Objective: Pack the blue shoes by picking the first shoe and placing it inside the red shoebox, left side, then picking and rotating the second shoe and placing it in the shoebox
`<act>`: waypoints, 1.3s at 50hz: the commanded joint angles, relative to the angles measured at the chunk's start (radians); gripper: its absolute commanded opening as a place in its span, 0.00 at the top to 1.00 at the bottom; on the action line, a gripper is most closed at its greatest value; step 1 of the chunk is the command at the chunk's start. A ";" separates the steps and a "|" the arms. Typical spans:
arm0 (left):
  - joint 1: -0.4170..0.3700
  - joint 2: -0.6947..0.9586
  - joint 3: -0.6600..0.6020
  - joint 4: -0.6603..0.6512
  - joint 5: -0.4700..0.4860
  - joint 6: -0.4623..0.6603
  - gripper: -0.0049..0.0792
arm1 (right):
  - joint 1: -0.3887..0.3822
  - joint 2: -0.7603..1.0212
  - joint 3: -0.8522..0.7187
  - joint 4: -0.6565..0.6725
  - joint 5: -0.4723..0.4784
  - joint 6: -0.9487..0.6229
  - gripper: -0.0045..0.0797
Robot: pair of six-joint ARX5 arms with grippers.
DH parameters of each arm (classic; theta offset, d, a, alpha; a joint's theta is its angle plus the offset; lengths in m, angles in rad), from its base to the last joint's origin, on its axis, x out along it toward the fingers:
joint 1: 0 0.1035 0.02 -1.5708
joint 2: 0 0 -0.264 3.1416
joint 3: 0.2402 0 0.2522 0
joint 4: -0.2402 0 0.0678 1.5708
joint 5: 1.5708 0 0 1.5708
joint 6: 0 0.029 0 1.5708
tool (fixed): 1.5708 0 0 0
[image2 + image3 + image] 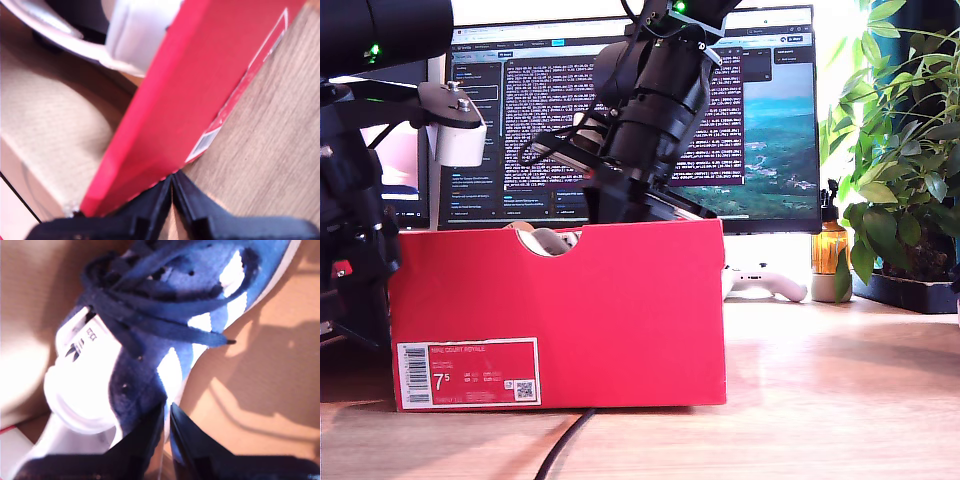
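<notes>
Exterior view: red shoebox (560, 315) sits on wooden desk (820, 400), centre-left of frame, label at lower left. An arm (655, 110) reaches down into box from above; white shoe part shows in notch.

First wrist view: my first gripper (172, 187) hangs over box wall, fingers pressed together, empty.

Second wrist view: my second gripper (167, 412) pinches side of blue shoe (165, 315) inside box; you see laces, white stripes.

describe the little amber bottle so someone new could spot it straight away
Start at the big red cardboard shoebox on the wooden desk and move toward the exterior view's right, past the white game controller. The small amber glass bottle with a dark pump top stands beside the leafy green plant, the only translucent orange thing there.
</notes>
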 commanded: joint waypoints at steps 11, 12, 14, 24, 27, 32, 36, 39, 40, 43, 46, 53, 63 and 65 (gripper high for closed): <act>0.001 0.016 0.006 0.019 0.004 -0.005 0.96 | 0.011 0.010 -0.016 0.000 0.204 -0.005 0.95; 0.001 0.016 0.006 0.019 0.004 -0.005 0.96 | 0.012 0.011 -0.016 0.011 0.192 0.009 0.95; 0.001 0.016 0.006 0.019 0.004 -0.005 0.96 | 0.018 0.011 -0.016 0.030 0.179 0.027 0.95; 0.001 0.016 0.006 0.018 0.004 -0.005 0.96 | 0.035 0.011 -0.016 0.121 0.138 0.083 0.95; 0.001 0.016 0.006 0.018 0.004 -0.005 0.96 | 0.037 0.011 -0.016 0.133 0.130 0.105 0.95; 0.001 0.016 0.006 0.015 0.004 -0.005 0.96 | 0.037 0.011 -0.016 0.143 0.106 0.116 0.95; 0.001 0.016 0.006 0.010 0.004 -0.005 0.96 | 0.036 0.011 -0.017 0.166 0.063 0.117 0.95; 0.001 0.016 0.006 0.008 0.004 -0.005 0.96 | 0.036 0.011 -0.017 0.200 0.042 0.097 0.96; 0.001 0.016 0.006 0.008 0.004 -0.005 0.96 | 0.036 0.011 -0.017 0.204 0.036 0.084 0.96; 0.001 0.016 0.006 0.006 0.004 -0.005 0.96 | 0.040 0.011 -0.017 0.203 0.045 0.071 0.96; 0.001 0.016 0.006 0.006 0.004 -0.005 0.96 | 0.047 0.012 -0.017 0.161 0.110 0.062 0.96; 0.001 0.016 0.006 0.007 0.004 -0.005 0.96 | 0.057 0.032 -0.018 0.156 0.012 -0.027 0.96; 0.001 0.016 0.006 0.006 0.004 -0.005 0.96 | 0.063 0.045 -0.018 0.218 -0.041 -0.012 0.96; 0.001 0.016 0.006 0.006 0.005 -0.005 0.96 | 0.063 0.048 -0.018 0.223 -0.060 -0.003 0.96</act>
